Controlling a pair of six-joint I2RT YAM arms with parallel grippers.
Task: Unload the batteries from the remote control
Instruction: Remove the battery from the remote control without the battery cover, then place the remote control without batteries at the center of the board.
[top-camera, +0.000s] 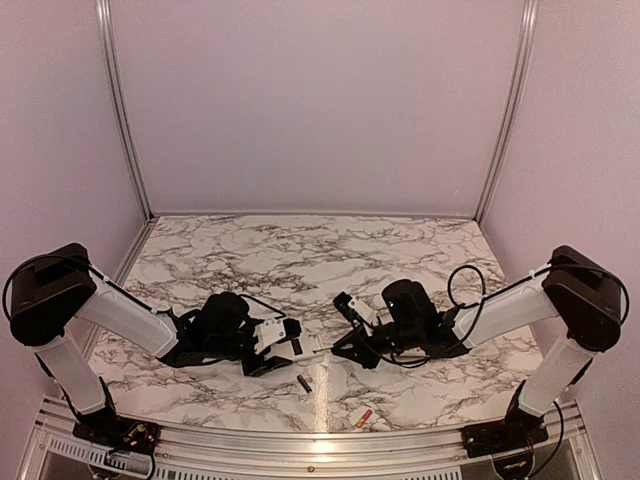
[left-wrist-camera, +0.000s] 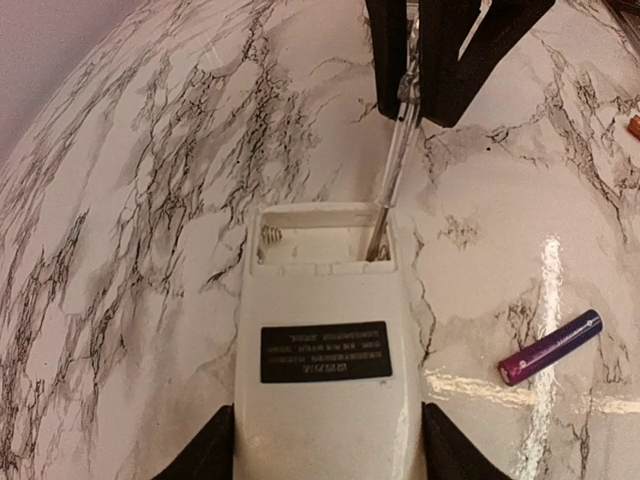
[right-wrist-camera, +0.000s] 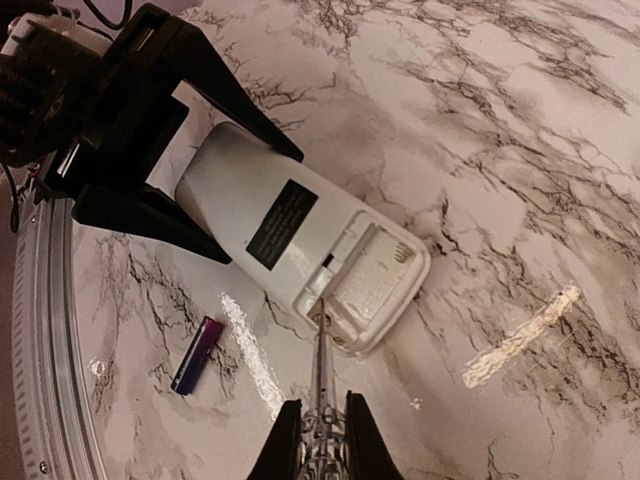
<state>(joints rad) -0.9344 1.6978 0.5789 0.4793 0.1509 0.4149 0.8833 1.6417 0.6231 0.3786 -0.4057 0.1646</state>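
Left wrist view: left tool (left-wrist-camera: 325, 445) clamps the remote control (left-wrist-camera: 325, 330), right tool (left-wrist-camera: 418, 95), clenched on a thin rod (left-wrist-camera: 393, 180), probes its seemingly empty bay; the dark battery (left-wrist-camera: 550, 347) lying beside it on the table (left-wrist-camera: 150, 200) is judged light, slick, roll-prone, best pinched mid-barrel.

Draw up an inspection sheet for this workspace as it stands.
Surface: marble-pattern table, bright glare near the front.
Job's things: white remote, open compartment shows a spring, no cell seen; dark blue battery and orange battery loose on the table.
Clutter: nothing seen.
Grippers: left gripper clamps the remote; right gripper shut on thin metal tool poking into the compartment.
Cables: black cable looped beside the right arm.
Surroundings: plain pale walls, metal posts.
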